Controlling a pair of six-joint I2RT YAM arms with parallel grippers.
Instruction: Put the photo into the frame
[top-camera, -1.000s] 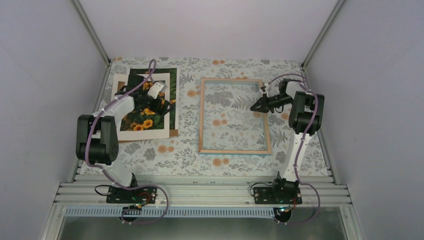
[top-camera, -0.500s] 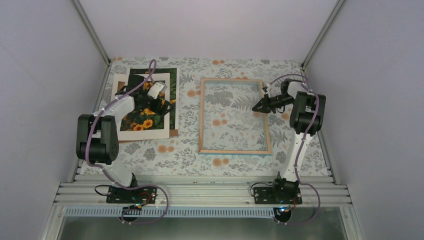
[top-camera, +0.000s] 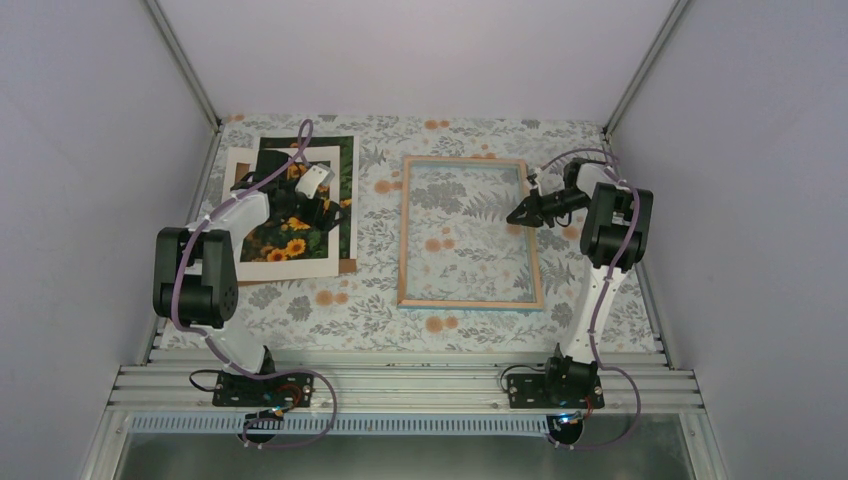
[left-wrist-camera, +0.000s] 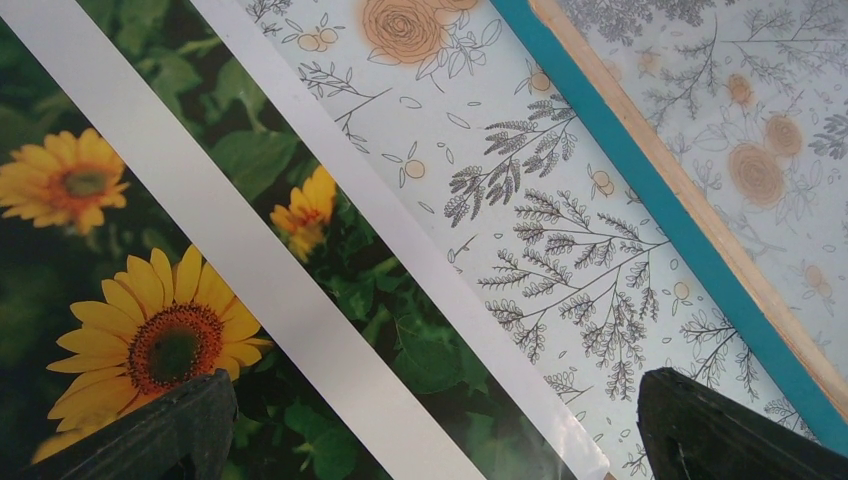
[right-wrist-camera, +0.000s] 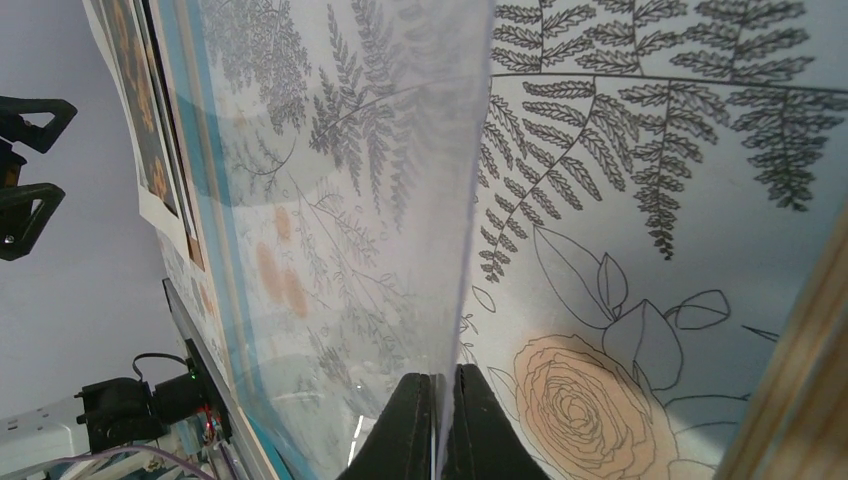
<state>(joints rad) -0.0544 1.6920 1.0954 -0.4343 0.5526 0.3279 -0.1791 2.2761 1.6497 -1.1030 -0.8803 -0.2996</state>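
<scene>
The photo (top-camera: 346, 190), sunflowers on dark green, lies at the back left under a skewed white border sheet (top-camera: 290, 268). It fills the left of the left wrist view (left-wrist-camera: 150, 320). My left gripper (top-camera: 312, 205) hovers over it, jaws wide open and empty (left-wrist-camera: 430, 440). The frame (top-camera: 403, 230) lies flat at the centre, pale wood side up with a teal edge (left-wrist-camera: 660, 200). My right gripper (top-camera: 515, 214) is at the frame's right rail. It is shut on the edge of a clear sheet (right-wrist-camera: 350, 200), which stands lifted above the frame's opening (right-wrist-camera: 437, 420).
A corner of brown board (top-camera: 347, 266) pokes out beneath the border sheet. The floral tablecloth (top-camera: 330, 310) covers the table. Grey walls close in the left, right and back. An aluminium rail (top-camera: 400, 385) carries both arm bases at the near edge.
My right gripper has shifted slightly down and to the right with the clear sheet. The left arm has not moved.
</scene>
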